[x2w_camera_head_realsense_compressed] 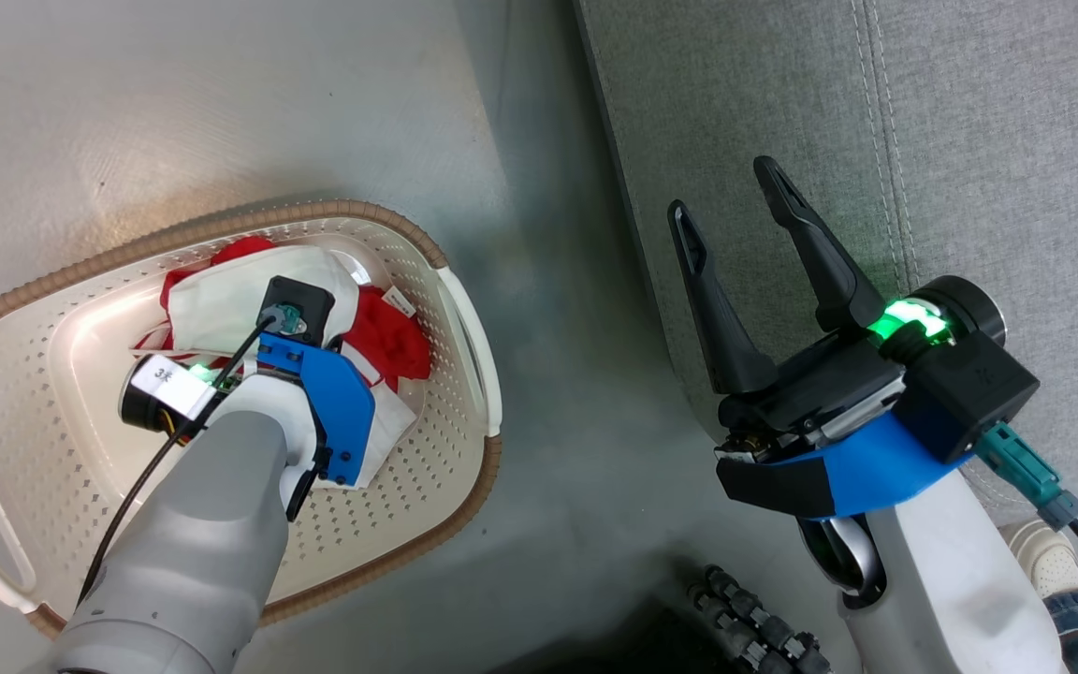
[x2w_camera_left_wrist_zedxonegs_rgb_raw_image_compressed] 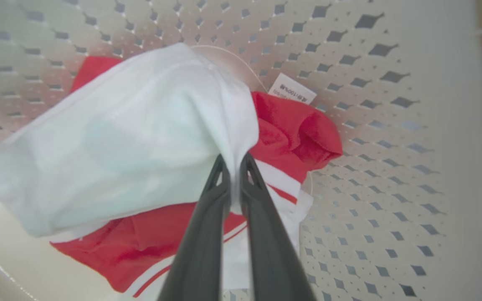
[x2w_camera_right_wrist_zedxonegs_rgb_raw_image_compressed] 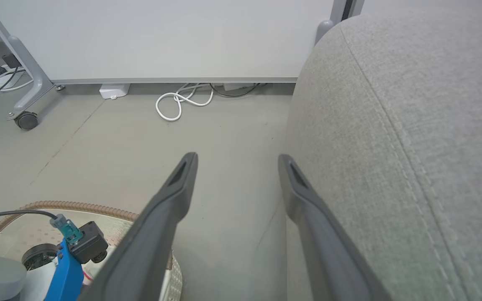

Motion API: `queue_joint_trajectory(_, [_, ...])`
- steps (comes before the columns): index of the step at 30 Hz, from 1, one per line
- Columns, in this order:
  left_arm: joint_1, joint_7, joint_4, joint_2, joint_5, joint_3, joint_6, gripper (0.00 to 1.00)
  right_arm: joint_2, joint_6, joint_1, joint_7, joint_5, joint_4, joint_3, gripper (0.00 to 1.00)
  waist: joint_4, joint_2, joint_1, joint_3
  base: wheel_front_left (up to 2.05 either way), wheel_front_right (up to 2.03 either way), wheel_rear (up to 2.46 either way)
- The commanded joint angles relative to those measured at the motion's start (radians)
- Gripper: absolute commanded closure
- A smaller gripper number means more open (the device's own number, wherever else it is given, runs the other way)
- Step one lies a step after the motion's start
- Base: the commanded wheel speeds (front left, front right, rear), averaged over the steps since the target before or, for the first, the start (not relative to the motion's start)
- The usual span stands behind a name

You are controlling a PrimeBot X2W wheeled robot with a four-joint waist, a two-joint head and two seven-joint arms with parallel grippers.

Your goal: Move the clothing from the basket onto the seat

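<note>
White fold of clothing [x2w_camera_left_wrist_zedxonegs_rgb_raw_image_compressed: 140, 138] clamped by left hand [x2w_camera_left_wrist_zedxonegs_rgb_raw_image_compressed: 233, 165], frame centre: lift slowly, clearing basket [x2w_camera_left_wrist_zedxonegs_rgb_raw_image_compressed: 391, 125] wall; right hand [x2w_camera_head_realsense_compressed: 722, 192] spread

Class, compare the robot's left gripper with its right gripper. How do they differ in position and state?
The left gripper is down in the basket; the right gripper hangs by the edge of the seat. The left is shut on the clothing; the right stands wide open, empty. Both have two long dark fingers.
</note>
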Motion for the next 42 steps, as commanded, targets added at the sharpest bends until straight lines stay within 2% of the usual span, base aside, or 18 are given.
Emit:
queue_joint_trajectory(1, [-0.019, -0.01, 0.003, 0.005, -0.008, -0.003, -0.005, 1.0, 0.0, 0.0, -0.012, -0.005, -0.003, 0.005, -0.002, 0.0, 0.002, 0.0, 0.0, -0.005, 0.0, 0.0, 0.0])
queue_joint_trajectory(10, [0.004, -0.053, 0.007, 0.007, -0.027, -0.002, -0.025, 1.0, 0.0, 0.0, -0.028, -0.006, -0.008, 0.028, 0.009, 0.0, 0.016, 0.0, 0.0, -0.062, 0.0, 0.0, 0.0])
queue_joint_trajectory(24, [0.142, -0.247, -0.031, -0.045, -0.075, -0.029, -0.048, 1.0, 0.0, 0.0, 0.039, 0.008, -0.037, 0.11, -0.027, 0.0, 0.127, 0.0, 0.0, -0.368, 0.0, 0.0, 0.0])
queue_joint_trajectory(31, [0.244, -0.286, -0.177, -0.048, -0.129, -0.043, -0.049, 1.0, 0.0, 0.0, 0.105, 0.045, -0.063, 0.112, -0.062, 0.0, 0.19, 0.0, 0.0, -0.53, 0.0, 0.0, 0.0])
queue_joint_trajectory(37, [0.329, -0.287, -0.38, -0.014, -0.105, 0.023, -0.046, 1.0, 0.0, 0.0, 0.173, 0.082, -0.072, 0.099, -0.086, 0.0, 0.245, 0.0, 0.0, -0.65, 0.0, 0.0, 0.0])
queue_joint_trajectory(42, [0.39, -0.287, -0.488, 0.005, -0.065, 0.082, -0.033, 1.0, 0.0, 0.0, 0.219, 0.108, -0.068, 0.081, -0.089, 0.0, 0.274, 0.0, 0.0, -0.725, 0.0, 0.0, 0.0])
